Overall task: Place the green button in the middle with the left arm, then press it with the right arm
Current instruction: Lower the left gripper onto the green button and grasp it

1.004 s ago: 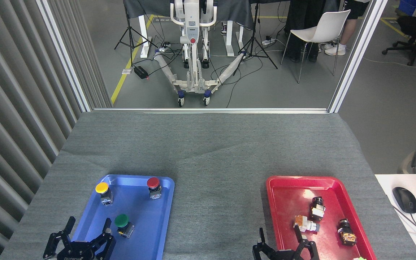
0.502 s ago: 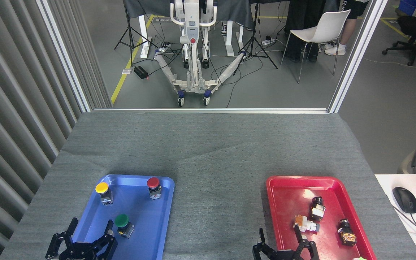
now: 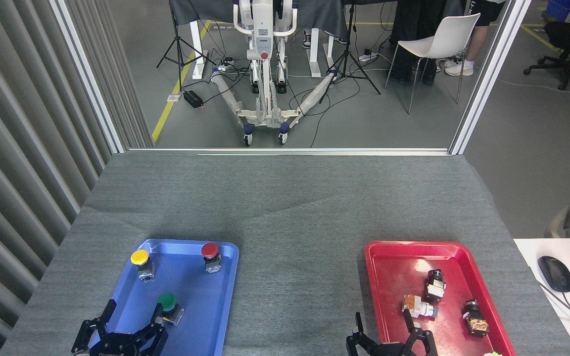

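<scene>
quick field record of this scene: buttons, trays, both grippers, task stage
green button: upright in blue tray, near end
yellow button: blue tray, far left
red button: blue tray, far right
red tray: at least four small parts
left gripper: open, right finger beside green button
right gripper: open, at red tray's near left edge
middle: bare
stage: button not yet grasped

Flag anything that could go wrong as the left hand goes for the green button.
1. The left hand is open, with one finger right beside the green button; closing off-centre could tip it instead of gripping it.
2. The blue tray has a raised rim, so a low carry could catch on it.
3. The red button and yellow button share the tray.
</scene>
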Robot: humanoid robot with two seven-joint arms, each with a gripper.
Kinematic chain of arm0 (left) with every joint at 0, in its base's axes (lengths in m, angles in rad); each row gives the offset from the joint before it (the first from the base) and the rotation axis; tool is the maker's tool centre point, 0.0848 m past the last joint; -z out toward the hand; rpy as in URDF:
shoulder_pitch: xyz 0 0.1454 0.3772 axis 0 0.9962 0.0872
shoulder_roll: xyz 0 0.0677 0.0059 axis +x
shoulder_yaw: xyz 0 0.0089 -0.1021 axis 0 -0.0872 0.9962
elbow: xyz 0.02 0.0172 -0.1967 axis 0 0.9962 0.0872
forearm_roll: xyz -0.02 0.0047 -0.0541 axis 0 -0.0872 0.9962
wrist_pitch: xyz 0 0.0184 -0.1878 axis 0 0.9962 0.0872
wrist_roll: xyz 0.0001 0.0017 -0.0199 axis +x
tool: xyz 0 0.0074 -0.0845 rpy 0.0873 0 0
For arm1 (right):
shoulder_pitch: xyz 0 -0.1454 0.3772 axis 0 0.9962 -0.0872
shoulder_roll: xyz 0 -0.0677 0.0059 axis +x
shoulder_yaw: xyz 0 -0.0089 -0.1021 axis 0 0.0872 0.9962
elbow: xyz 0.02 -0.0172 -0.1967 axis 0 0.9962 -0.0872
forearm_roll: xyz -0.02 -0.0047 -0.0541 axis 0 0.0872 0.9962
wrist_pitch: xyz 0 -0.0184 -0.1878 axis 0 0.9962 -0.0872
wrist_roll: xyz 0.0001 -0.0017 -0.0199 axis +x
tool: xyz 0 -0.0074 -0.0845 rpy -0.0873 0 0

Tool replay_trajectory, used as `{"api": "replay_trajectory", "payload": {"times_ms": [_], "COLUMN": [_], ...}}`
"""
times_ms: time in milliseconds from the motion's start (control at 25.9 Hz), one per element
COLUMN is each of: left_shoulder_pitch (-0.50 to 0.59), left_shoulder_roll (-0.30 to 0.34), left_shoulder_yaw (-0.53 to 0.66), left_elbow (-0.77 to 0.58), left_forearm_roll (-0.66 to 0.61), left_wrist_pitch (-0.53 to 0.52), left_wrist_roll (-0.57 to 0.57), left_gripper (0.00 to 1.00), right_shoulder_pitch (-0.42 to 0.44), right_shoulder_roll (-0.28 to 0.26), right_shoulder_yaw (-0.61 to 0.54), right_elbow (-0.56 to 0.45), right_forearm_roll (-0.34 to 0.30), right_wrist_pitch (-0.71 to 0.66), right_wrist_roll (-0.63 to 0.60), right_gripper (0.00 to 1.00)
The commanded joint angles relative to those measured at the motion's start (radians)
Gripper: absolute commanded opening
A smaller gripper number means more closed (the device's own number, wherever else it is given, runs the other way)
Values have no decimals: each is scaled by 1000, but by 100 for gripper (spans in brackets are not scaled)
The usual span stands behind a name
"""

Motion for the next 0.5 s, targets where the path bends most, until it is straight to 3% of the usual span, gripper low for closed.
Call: {"api": "replay_trajectory", "payload": {"times_ms": [0, 464], "left_shoulder_pitch": [-3, -15], "left_shoulder_roll": [2, 5], "left_shoulder_yaw": [-1, -1], "left_elbow": [14, 32], "left_forearm_roll": [-1, -1], "left_wrist_pitch": [-26, -36], "left_wrist_roll": [-1, -3], "left_gripper": [99, 99], "right_shoulder_pitch": [0, 0], "right_shoulder_roll": [0, 0], "right_shoulder_yaw": [0, 0], "right_elbow": [0, 0], "right_forearm_roll": [0, 0], "right_wrist_pitch": [0, 2], "right_wrist_roll": [0, 0], "right_gripper": [100, 100]}}
